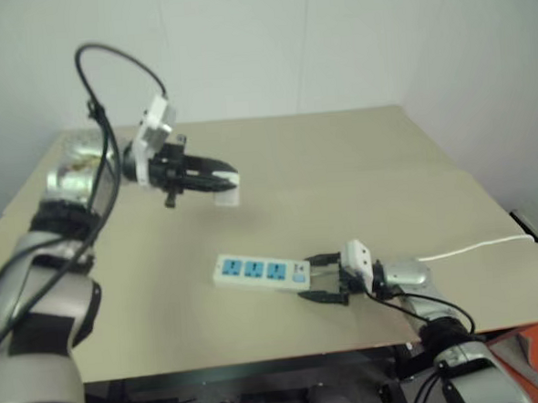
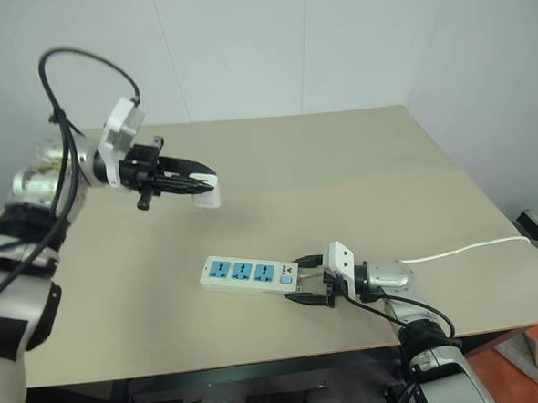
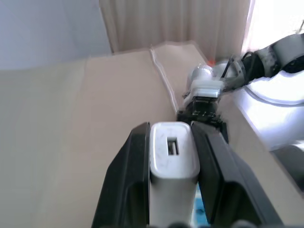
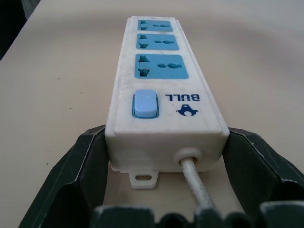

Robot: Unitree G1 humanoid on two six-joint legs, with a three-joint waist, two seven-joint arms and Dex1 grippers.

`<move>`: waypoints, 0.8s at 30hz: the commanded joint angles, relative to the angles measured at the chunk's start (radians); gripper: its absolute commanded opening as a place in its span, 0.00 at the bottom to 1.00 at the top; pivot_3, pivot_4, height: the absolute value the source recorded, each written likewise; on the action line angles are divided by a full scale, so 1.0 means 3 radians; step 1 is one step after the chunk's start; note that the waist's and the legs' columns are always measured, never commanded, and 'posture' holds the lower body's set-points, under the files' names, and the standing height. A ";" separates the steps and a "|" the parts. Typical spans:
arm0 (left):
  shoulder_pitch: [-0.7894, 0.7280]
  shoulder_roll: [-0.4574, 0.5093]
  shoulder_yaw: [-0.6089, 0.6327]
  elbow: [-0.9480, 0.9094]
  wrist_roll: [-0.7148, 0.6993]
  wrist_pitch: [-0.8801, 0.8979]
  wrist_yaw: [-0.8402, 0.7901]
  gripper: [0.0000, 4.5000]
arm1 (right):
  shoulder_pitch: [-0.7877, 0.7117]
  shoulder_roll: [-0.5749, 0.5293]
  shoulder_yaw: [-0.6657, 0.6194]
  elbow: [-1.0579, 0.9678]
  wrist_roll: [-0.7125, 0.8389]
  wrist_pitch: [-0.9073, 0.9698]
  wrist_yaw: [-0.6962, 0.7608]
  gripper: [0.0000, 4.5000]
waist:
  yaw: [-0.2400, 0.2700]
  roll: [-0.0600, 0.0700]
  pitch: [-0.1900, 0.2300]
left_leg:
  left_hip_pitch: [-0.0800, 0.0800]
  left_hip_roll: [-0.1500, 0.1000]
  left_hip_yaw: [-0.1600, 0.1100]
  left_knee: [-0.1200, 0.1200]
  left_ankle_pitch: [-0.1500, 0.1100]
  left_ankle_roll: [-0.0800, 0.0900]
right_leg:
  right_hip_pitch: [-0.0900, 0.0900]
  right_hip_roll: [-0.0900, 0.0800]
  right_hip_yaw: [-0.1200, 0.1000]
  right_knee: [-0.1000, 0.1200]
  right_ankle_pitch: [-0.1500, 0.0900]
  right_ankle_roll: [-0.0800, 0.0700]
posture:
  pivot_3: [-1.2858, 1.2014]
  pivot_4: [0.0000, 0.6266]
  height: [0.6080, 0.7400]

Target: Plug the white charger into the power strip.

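Charger: the small white charger (image 3: 173,164) is sitting clamped between the left gripper's black fingers (image 3: 130,180), its USB end facing the wrist camera, and it is hanging in the air above the worktop (image 1: 358,159), well apart from the strip.
Left gripper: the left gripper (image 1: 215,178) is pinching the charger by its flat sides.
Handling: the charger is looking light, rigid and smooth-skinned, so it is likely sliding in the grip if pushed off-axis; the broad sides are offering the best hold, leaving the prong end free.
Strip: the strip (image 1: 260,271) is lying flat near the front edge of the worktop, three blue sockets facing up, switch (image 4: 144,104) at the cord end.
Right gripper: the right gripper (image 2: 312,278) is bracketing the strip's cord end, its fingers (image 4: 85,164) pressing both sides, steadying it.
Cord: the cord (image 1: 477,244) is trailing off to the right.
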 commanded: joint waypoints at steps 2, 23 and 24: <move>0.0293 -0.0074 0.0196 -0.0314 -0.0113 0.0146 -0.0009 0.22 | -0.0042 0.0037 0.0180 0.0296 -0.0226 -0.0063 0.0117 0.76 | -0.0001 -0.0002 -0.0001 | -0.0001 0.0003 -0.0001 0.0001 0.0000 0.0000 | -0.0001 0.0005 0.0000 0.0001 0.0000 -0.0001 | 0.52 0.24 1.00; 0.0591 -0.0813 0.0322 -0.0118 0.0600 -0.0068 -0.0009 0.22 | -0.0087 0.0104 0.0181 0.0478 -0.0293 -0.0181 0.0106 0.76 | -0.0011 -0.0004 -0.0005 | 0.0004 0.0023 -0.0001 0.0004 0.0000 0.0000 | 0.0001 0.0029 0.0004 0.0000 0.0002 -0.0007 | 0.52 0.24 1.00; 0.0593 -0.0838 0.0316 -0.0094 0.0626 -0.0060 -0.0009 0.22 | -0.0084 0.0106 0.0183 0.0476 -0.0297 -0.0183 0.0100 0.76 | -0.0009 -0.0004 -0.0005 | 0.0005 0.0024 -0.0001 0.0004 0.0000 0.0000 | 0.0001 0.0030 0.0004 0.0000 0.0002 -0.0007 | 0.52 0.24 1.00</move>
